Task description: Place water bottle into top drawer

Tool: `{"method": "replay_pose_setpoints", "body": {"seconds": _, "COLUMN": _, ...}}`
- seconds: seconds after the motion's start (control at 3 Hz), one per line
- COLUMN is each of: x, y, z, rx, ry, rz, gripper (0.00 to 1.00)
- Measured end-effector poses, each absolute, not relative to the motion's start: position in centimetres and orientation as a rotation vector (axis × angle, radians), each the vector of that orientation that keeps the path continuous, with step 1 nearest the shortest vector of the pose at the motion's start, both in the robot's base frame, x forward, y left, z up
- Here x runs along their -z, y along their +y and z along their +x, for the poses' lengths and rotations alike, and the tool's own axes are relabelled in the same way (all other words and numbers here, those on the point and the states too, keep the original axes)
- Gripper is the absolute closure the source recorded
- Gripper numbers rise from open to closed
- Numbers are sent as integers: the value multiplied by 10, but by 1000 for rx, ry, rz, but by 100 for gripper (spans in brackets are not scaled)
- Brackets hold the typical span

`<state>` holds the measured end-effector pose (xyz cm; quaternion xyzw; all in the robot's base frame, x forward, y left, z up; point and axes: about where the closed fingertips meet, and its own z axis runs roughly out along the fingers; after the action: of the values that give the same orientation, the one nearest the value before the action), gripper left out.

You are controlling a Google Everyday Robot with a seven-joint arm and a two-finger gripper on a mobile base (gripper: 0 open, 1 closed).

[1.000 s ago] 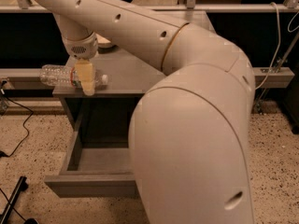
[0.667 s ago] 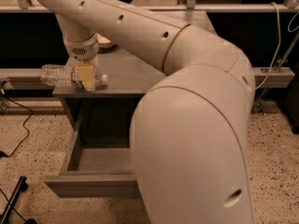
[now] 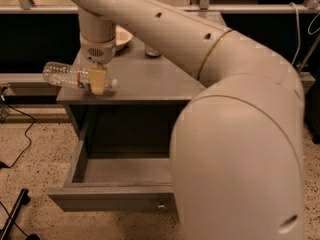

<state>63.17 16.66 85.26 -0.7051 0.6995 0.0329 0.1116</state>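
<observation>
The water bottle is clear crinkled plastic with a white cap. It lies horizontally at the front left corner of the grey cabinet top, and its base sticks out past the left edge. My gripper comes straight down from the arm and its yellowish fingers are closed around the bottle near the cap end. The top drawer is pulled out below the cabinet top and its inside is bare. Its small metal knob shows at the front, next to my arm's large shell.
A pale bowl and a small round object sit at the back of the cabinet top. My arm's white shell fills the right side. Cables and a black bar lie on the speckled floor at left.
The gripper has closed around the bottle; the bottle's left end sits a little higher than before. The drawer has not moved.
</observation>
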Motion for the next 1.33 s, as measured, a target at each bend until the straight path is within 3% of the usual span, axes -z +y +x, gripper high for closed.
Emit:
{"method": "replay_pose_setpoints", "body": {"seconds": 0.33, "x": -875, "y": 158, "z": 604, "rx": -197, "ry": 1971, "rz": -2110, "gripper": 100}}
{"method": "replay_pose_setpoints", "body": {"seconds": 1.0, "x": -875, "y": 79, "z": 531, "rx": -65, "ry": 1854, "rz": -2350, "gripper": 100}}
{"method": "replay_pose_setpoints", "body": {"seconds": 1.33, "x": -840, "y": 10, "z": 503, "rx": 15, "ry": 1929, "rz": -2366, "gripper": 100}}
